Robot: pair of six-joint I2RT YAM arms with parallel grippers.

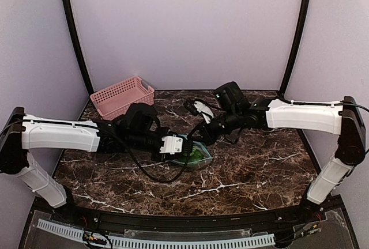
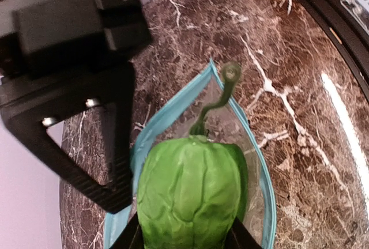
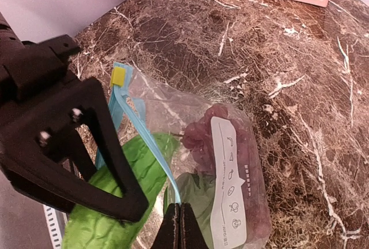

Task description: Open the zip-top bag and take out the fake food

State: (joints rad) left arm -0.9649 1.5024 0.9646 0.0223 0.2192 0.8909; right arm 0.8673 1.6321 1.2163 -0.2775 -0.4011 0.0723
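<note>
From the clear crinkly zip-top bag (image 1: 199, 158), the dark marble tabletop (image 1: 248, 174) lies open from 4 to 7 o'clock. A pink slotted plastic basket (image 1: 122, 96) stands at 10 o'clock. The white left arm (image 1: 63, 135) bars 9 o'clock, the white right arm (image 1: 300, 115) 2 o'clock.

desk (image 1: 248, 168): dark brown marble look, white veins | basket (image 1: 122, 96): pink, slotted, far left corner | bag (image 1: 199, 158): clear, blue zip strip, lying nearer than basket, to its right, well apart

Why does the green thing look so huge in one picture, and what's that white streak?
Left wrist view: the green piece fills the bottom middle of the frame, very near the lens; the streak is glare on the glossy table. Right wrist view: the zip-top bag glints too.
</note>
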